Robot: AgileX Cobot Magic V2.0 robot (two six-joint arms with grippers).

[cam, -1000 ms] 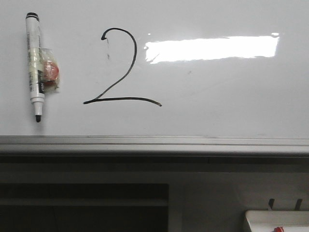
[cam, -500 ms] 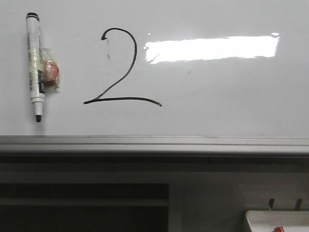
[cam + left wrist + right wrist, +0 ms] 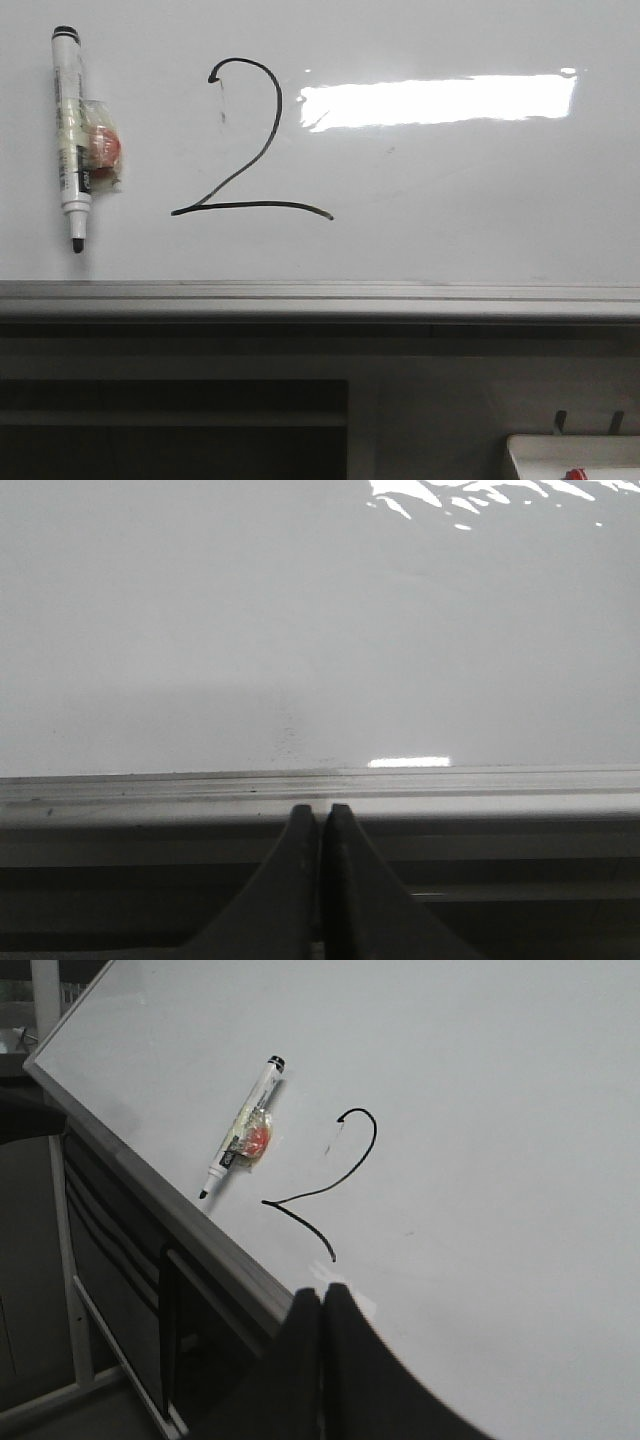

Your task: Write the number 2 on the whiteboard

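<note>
A thin black number 2 (image 3: 250,140) is drawn on the glossy whiteboard (image 3: 460,200), left of its middle; it also shows in the right wrist view, number 2 (image 3: 340,1175). A white marker (image 3: 72,140) with a black cap and an orange lump taped to it sticks on the board at the far left, marker (image 3: 243,1125). My left gripper (image 3: 321,810) is shut and empty, in front of the board's grey bottom rail (image 3: 150,790). My right gripper (image 3: 322,1292) is shut and empty, just off the end of the digit's base line. Neither gripper shows in the front view.
The silver-grey rail (image 3: 320,298) runs along the whiteboard's lower edge. Below it are dark shelves (image 3: 170,430). A white tray (image 3: 575,455) with something red in it sits at the lower right. A bright light reflection (image 3: 440,100) lies right of the digit.
</note>
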